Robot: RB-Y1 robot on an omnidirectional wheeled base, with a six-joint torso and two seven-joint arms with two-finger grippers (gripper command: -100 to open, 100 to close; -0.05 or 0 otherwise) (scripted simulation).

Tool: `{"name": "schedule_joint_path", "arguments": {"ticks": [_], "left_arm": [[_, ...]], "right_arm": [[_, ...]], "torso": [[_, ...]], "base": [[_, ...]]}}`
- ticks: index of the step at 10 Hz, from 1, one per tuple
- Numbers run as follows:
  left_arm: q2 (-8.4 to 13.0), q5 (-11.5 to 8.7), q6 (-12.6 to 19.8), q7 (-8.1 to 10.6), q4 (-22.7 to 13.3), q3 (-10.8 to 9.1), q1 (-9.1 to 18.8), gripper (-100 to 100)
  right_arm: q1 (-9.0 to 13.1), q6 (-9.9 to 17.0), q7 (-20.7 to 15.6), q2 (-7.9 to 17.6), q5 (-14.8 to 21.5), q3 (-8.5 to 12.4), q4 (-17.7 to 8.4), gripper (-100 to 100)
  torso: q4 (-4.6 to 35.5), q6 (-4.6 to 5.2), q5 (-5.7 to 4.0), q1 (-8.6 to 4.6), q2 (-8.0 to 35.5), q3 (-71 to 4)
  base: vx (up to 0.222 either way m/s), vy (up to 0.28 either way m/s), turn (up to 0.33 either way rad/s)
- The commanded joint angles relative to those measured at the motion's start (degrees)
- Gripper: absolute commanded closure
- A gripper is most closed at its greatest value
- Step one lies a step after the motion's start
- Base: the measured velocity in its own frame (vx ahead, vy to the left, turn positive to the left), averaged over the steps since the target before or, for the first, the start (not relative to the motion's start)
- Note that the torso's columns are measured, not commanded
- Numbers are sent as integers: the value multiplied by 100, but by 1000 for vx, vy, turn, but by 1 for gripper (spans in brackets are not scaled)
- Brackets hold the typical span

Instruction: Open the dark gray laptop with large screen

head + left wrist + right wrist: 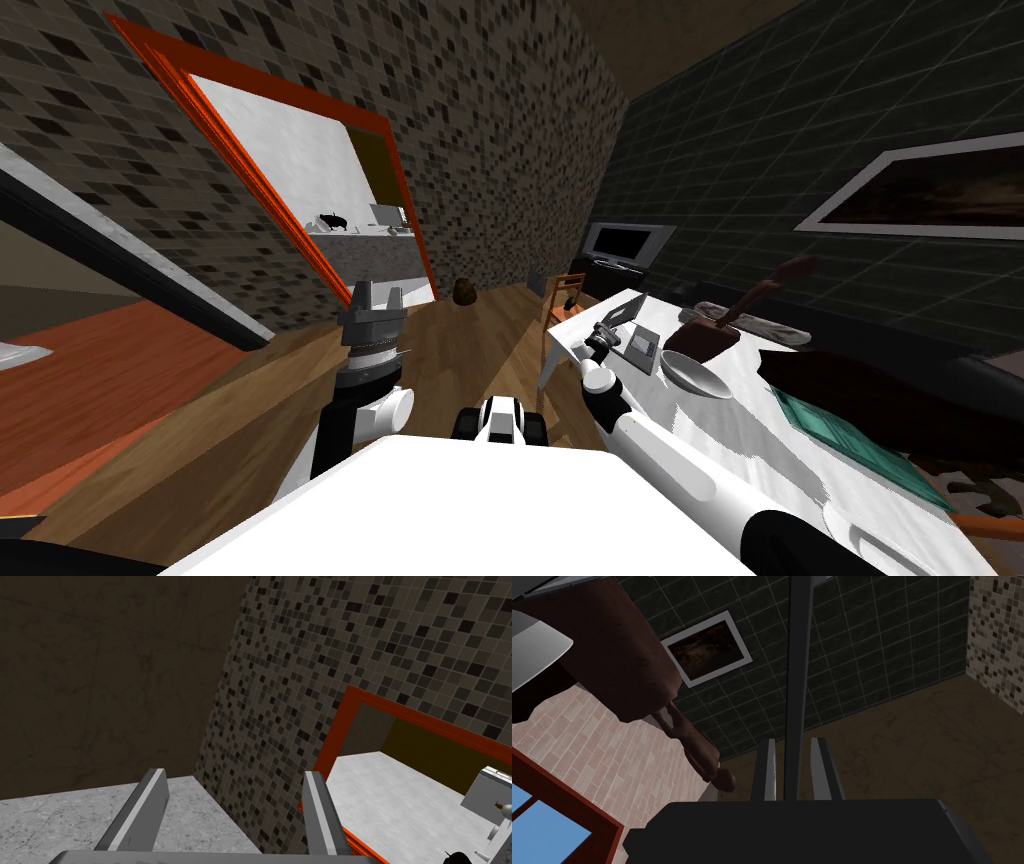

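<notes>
A dark grey laptop (628,322) sits at the far end of a white table (770,430), its lid raised at an angle above the base. In the head view my right gripper (603,336) is at the lid's free edge. Seen from the right wrist, the thin dark lid (797,676) runs edge-on between the two fingers, and my right gripper (790,768) is open around it. My left gripper (372,300) is held up off to the left, away from the table; its wrist view shows this gripper (235,811) open with nothing in it.
Besides the laptop the table holds a grey bowl (697,373), a brown long-handled pan (707,338), a teal book (850,440) and a big dark brown object (880,395). A wooden chair (562,296) stands at the table's far end. An orange-framed doorway (330,200) is to the left.
</notes>
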State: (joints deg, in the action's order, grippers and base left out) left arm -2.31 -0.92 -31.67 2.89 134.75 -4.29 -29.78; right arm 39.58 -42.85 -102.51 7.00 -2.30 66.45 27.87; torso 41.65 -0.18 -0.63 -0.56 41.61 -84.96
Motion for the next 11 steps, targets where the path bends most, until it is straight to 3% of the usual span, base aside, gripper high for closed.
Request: {"name": "schedule_joint_path", "arguments": {"ticks": [1,2,3,5,6,7,9,10,11], "left_arm": [[0,0,0,0,0,0,-1,0],[-1,0,-1,0,1,0,-2,0],[0,0,0,0,0,0,0,0],[0,0,0,0,0,0,-1,0],[-1,0,0,0,0,0,-2,0],[-1,0,-1,0,1,0,-2,0],[0,0,0,0,0,0,0,0],[0,0,0,0,0,0,-1,0],[0,0,0,0,0,-1,-2,0]], "right_arm": [[-107,150,-29,-139,-300,15,122,100],[-110,-147,-292,-42,-530,111,-47,100],[-110,-147,-292,-42,-696,111,-104,100],[-110,-147,-292,-42,-842,111,51,100],[-110,-147,-292,-42,-842,111,-104,100],[-113,-445,-555,55,-1107,207,-317,100],[-113,-445,-555,55,-1384,207,-348,100],[-55,-496,-529,178,-1283,182,-348,100],[-180,-549,-232,173,-1313,70,-381,100]], "torso": [[-7,25,-1,1,-8,-4],[-6,34,3,9,-4,-3],[3,0,-3,-12,11,6],[2,18,-1,5,11,8],[3,33,9,4,-2,-1],[2,20,6,6,-6,-3],[9,-10,-7,0,23,17],[3,-1,-6,-1,0,4],[16,10,21,14,-9,-5]], "base": [[0,0,0],[-72,-41,247],[-105,-72,296],[-38,-34,44],[6,9,-43],[-73,-33,233],[-84,-65,208],[-33,-15,13],[18,14,-49]]}}
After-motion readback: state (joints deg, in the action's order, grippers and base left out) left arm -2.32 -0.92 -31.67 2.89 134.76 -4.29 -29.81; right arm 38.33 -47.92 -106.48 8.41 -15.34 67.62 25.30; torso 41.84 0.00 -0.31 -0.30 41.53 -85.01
